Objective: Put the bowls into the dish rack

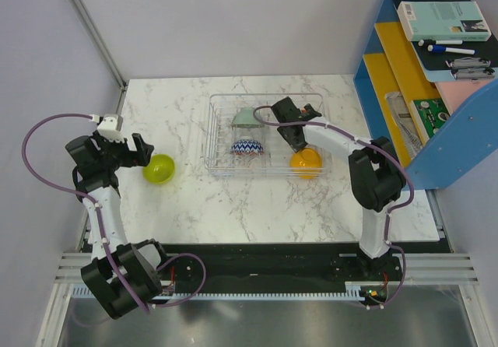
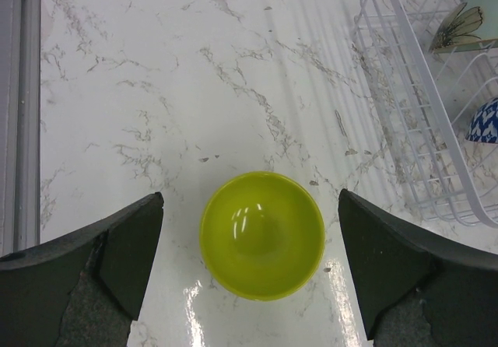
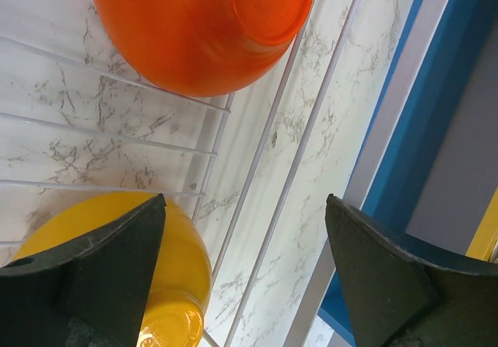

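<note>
My left pincer (image 2: pixel 249 201) hangs wide apart over the green bowl (image 2: pixel 262 234), on the tabletop (image 2: pixel 156 90) at nine o'clock of the rack (image 2: pixel 405 121); closing off-centre, I could squirt the slick bowl away

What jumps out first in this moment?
The lime green bowl sits alone on the marble table at left, framed by the open left pincer. The clear dish rack at centre holds bright bowls, a zigzag bowl, an orange-yellow bowl and a red-orange bowl, with the right pincer open over its right end.
</note>
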Motion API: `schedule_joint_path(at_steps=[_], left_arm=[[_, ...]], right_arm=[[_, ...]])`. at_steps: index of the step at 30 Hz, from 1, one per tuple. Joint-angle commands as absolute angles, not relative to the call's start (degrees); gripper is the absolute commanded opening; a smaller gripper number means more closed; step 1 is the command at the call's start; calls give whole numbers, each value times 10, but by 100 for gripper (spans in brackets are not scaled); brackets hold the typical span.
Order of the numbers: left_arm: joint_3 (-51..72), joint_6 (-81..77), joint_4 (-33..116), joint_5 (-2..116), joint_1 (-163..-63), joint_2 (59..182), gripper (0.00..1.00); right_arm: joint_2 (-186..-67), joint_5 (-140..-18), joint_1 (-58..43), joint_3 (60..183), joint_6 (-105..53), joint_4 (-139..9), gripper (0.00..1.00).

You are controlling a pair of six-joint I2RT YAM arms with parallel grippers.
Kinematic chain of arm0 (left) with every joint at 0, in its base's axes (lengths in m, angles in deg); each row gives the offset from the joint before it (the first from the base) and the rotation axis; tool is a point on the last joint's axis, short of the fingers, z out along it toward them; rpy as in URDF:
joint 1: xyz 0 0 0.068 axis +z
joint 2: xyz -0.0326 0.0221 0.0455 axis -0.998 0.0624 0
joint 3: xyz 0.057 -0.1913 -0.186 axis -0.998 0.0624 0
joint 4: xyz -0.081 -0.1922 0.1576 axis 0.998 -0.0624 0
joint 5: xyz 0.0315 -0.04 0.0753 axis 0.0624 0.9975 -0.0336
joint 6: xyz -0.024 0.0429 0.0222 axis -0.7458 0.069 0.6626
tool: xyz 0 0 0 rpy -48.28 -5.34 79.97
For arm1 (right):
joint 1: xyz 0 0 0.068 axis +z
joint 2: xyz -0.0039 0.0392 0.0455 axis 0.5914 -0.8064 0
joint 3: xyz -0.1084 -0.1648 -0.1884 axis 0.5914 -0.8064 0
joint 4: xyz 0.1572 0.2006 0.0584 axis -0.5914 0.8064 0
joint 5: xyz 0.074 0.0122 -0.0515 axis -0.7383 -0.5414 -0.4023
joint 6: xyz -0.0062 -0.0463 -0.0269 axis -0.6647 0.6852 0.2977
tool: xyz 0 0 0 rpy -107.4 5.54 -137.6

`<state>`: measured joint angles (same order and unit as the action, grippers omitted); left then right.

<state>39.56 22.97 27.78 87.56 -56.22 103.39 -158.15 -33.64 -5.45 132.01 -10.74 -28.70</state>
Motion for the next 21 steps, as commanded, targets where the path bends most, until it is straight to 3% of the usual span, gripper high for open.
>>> schedule_joint_path(at_steps=[1,10,21], left_arm=[[393,232,301,853,-557,1024,100],[365,242,279,748,-551,1068,100],[406,383,201,845,-553,1081,99]], right_arm=[[-1547,-315,-48,1288,-102,-259,91],[-1533,-287,-48,1400,-80,-273,94],[-1535,-264,-57,1406,-54,-319,96]])
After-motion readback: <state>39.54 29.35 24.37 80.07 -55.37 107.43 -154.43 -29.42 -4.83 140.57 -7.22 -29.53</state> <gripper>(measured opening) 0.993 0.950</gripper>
